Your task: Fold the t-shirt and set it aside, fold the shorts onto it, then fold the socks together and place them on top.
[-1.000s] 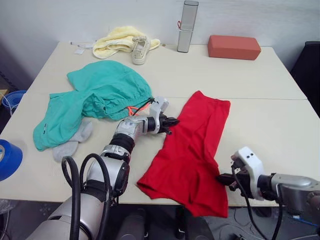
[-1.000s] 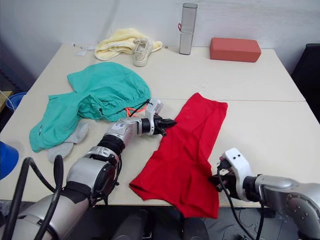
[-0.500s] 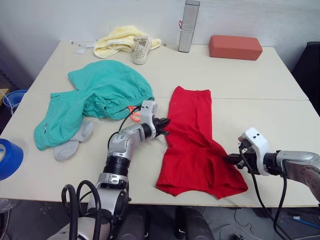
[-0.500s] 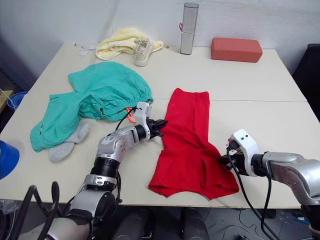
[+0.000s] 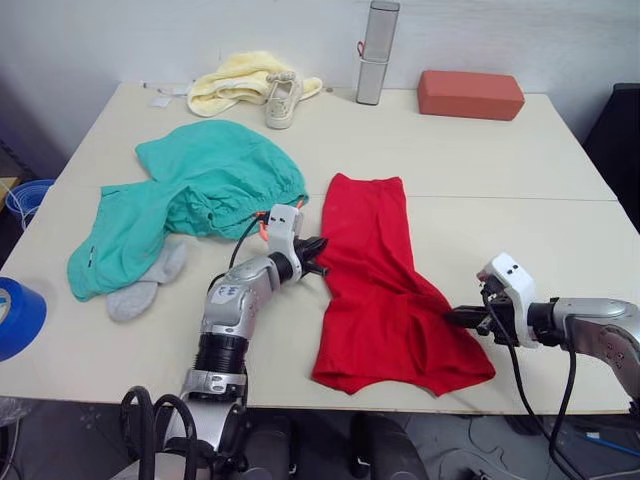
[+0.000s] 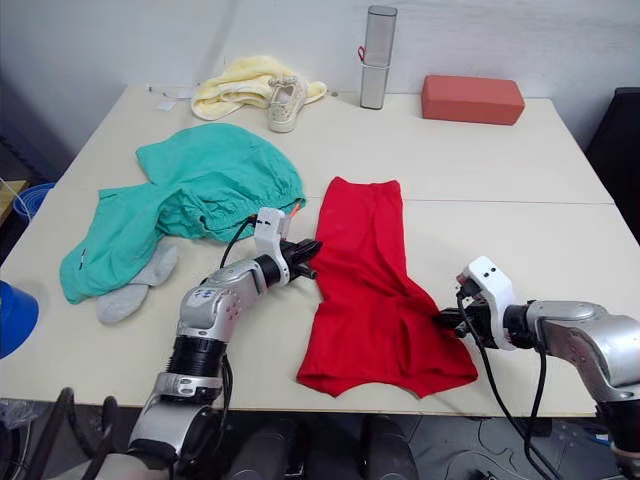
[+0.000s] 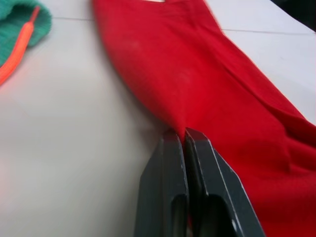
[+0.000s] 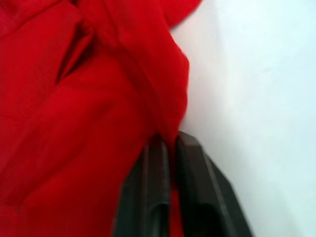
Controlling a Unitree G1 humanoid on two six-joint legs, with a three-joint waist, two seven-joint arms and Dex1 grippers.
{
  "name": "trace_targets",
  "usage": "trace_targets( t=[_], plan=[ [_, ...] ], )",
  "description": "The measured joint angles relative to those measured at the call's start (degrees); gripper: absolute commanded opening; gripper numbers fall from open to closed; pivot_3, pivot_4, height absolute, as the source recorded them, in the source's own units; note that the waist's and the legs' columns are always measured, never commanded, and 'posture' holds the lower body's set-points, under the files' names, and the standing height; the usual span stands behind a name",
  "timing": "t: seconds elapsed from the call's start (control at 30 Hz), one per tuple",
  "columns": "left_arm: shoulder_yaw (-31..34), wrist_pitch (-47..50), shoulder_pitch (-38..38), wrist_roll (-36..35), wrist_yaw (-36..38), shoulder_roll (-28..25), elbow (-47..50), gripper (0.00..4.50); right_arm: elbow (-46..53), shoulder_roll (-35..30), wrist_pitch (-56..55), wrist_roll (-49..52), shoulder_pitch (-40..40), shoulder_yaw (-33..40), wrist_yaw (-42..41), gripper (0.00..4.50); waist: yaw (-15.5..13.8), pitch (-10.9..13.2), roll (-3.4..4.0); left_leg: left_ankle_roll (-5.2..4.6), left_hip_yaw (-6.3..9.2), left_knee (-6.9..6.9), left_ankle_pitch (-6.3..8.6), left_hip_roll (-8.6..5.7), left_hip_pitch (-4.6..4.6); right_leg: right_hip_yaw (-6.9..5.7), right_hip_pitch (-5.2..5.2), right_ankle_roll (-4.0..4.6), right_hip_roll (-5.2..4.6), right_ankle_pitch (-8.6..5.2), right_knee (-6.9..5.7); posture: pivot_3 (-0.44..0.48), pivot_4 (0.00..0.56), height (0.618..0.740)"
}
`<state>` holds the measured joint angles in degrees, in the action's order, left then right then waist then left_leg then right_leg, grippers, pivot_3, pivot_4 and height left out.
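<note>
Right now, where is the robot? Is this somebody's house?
Probably not a house; it looks more like a lab or plain workroom. The clothes lie on a bare pale table against a blank white wall, with a red block and a tall silver canister set at the back, not home furniture.

The tabletop is bare and open to the right of the t-shirt. On the left, the shorts and socks lie in the way. A tall can, a red block, a shoe and a yellow cloth stand along the far edge.

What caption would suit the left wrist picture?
Left gripper pinching the red t-shirt's edge on the table, beside the shorts' orange drawstring.
</note>
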<state>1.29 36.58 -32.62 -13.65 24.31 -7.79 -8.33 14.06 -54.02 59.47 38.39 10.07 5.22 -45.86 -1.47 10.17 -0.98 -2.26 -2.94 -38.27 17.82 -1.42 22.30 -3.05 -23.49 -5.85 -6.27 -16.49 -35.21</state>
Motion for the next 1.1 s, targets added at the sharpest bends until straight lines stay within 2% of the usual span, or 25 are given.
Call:
trace_targets(
  t=[0.1,0.23,0.3,0.37,0.4,0.57,0.67,0.8,0.87,0.9,1.1],
  plan=[
    [-2.0,-3.4,2.2,0.2,5.9,-6.1,3.1,1.88,0.8,0.1,-4.3,0.0,-3.1,2.7,-3.3,2.42,0.0,0.0,0.03,0.0,0.0,0.03,0.0,0.0,0.01,0.0,0.02,0.0,0.0,0.0,0.08,0.0,0.15,0.74],
    [-2.2,-8.0,6.7,-0.2,15.9,-16.6,7.4,3.14,1.1,-3.2,-16.1,-0.9,-11.0,9.3,-15.1,3.84,-0.1,0.0,0.07,-0.01,0.0,0.05,0.03,0.0,0.0,-0.01,0.08,-0.01,0.03,0.0,0.12,0.0,0.15,0.74],
    [-2.4,-12.5,9.3,-0.7,21.2,-20.4,8.8,3.76,-0.8,-3.3,-25.5,-2.8,-13.1,12.2,-21.1,4.5,0.0,0.0,0.07,-0.04,-0.01,0.04,0.04,0.0,-0.07,0.01,0.17,-0.02,0.02,0.01,0.22,0.0,0.15,0.74],
    [-2.2,-19.4,12.9,-0.7,26.7,-24.6,9.6,4.37,-5.8,-3.3,-37.8,-6.1,-14.6,14.3,-27.0,4.5,0.1,0.0,0.08,-0.03,0.0,0.08,0.06,0.01,-0.17,0.01,0.24,-0.01,0.01,0.01,0.24,0.0,0.15,0.74],
    [-2.0,-22.5,14.1,-0.5,28.6,-26.1,9.5,4.44,-9.0,-3.1,-43.3,-7.7,-14.8,15.0,-29.1,4.5,0.1,0.0,0.09,-0.04,0.0,0.09,0.08,0.01,-0.19,0.01,0.24,-0.01,0.01,0.0,0.24,0.0,0.15,0.74],
    [-2.1,-47.1,16.4,3.1,37.9,-32.9,3.3,4.44,-33.3,-0.8,-81.7,-17.1,-6.2,13.5,-39.9,4.5,0.4,0.1,0.28,-0.05,-0.09,0.12,0.08,0.0,-0.33,0.03,0.31,0.0,-0.01,0.0,0.23,0.0,0.15,0.74],
    [-3.8,-63.2,16.2,6.6,41.6,-34.7,-3.2,4.44,-47.7,-0.8,-101.8,-23.2,0.5,9.9,-42.0,4.5,0.8,0.1,0.41,-0.05,-0.14,0.18,0.08,0.01,-0.37,0.06,0.31,0.02,-0.02,0.0,0.24,0.0,0.15,0.74],
    [-6.9,-76.5,14.0,8.7,42.8,-33.4,-7.7,4.44,-59.1,-0.2,-117.3,-28.2,6.9,4.3,-41.9,4.5,1.1,0.1,0.44,-0.06,-0.14,0.13,0.07,0.03,-0.38,0.04,0.34,0.02,-0.04,-0.01,0.21,0.0,0.15,0.74],
    [-8.2,-82.1,12.4,10.0,42.6,-32.8,-9.8,4.44,-62.3,0.4,-123.1,-28.5,9.6,2.2,-41.7,4.5,1.6,0.1,0.44,-0.04,-0.12,0.19,0.08,0.07,-0.76,0.01,0.78,0.02,-0.04,-0.01,0.3,0.0,0.15,0.74],
    [-8.9,-84.1,11.8,10.7,42.2,-32.2,-10.7,4.44,-63.3,0.7,-125.3,-28.8,10.4,1.3,-41.5,4.5,1.7,0.1,0.44,-0.04,-0.12,0.29,0.14,0.1,-1.13,-0.01,1.14,0.04,-0.03,-0.02,0.45,0.0,0.15,0.74],
    [-12.1,-90.4,9.2,13.3,39.1,-29.6,-14.9,4.44,-67.8,2.2,-133.5,-29.8,14.1,-3.9,-38.2,4.5,2.4,0.0,0.36,0.03,-0.01,0.41,0.46,0.24,-2.0,-0.1,2.06,0.15,-0.01,-0.08,0.72,0.0,0.15,0.74]
  ],
)
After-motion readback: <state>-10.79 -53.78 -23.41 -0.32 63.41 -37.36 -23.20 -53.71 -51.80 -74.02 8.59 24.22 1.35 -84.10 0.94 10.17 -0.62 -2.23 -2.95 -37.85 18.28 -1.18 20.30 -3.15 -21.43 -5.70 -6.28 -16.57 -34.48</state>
